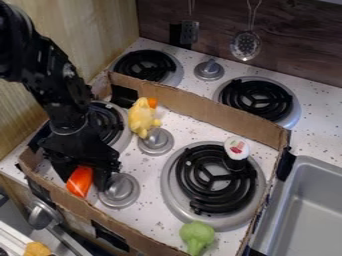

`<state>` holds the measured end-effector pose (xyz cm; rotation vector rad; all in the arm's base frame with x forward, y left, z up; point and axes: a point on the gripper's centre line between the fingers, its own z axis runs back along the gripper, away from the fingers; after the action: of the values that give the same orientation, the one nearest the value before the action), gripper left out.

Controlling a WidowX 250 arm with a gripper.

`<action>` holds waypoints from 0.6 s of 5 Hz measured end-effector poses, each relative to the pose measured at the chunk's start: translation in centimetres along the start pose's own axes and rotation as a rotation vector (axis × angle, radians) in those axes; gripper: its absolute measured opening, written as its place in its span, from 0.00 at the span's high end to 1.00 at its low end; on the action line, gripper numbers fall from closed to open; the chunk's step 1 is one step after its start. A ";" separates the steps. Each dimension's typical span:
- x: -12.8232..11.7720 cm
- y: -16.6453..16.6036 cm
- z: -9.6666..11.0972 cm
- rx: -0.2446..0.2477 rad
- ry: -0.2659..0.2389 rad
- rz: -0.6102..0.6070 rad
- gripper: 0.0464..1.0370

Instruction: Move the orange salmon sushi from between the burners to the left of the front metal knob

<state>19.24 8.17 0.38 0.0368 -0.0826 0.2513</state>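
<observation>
Camera view: black two-finger gripper low at left, beside smooth orange block-like object. Object rests on near-left part of white speckled stovetop, close to round silvery knob and near inner side of brown cardboard border. Farther back, yellow toy figure with orange top, just beside second silvery knob. Right of centre: small dark object with round white top bearing red and green marks, on far part of large black coil burner. Toward near edge, inside border: light-green broccoli-shaped toy. Beyond border at right, grey metal sink. Against dark wood-look back panel, hanging slotted metal skimmer.
</observation>
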 end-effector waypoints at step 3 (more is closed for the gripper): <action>1.7 -1.1 5.7 0.095 -0.013 -0.046 0.04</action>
<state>20.73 7.24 6.16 0.1351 -0.0829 0.2087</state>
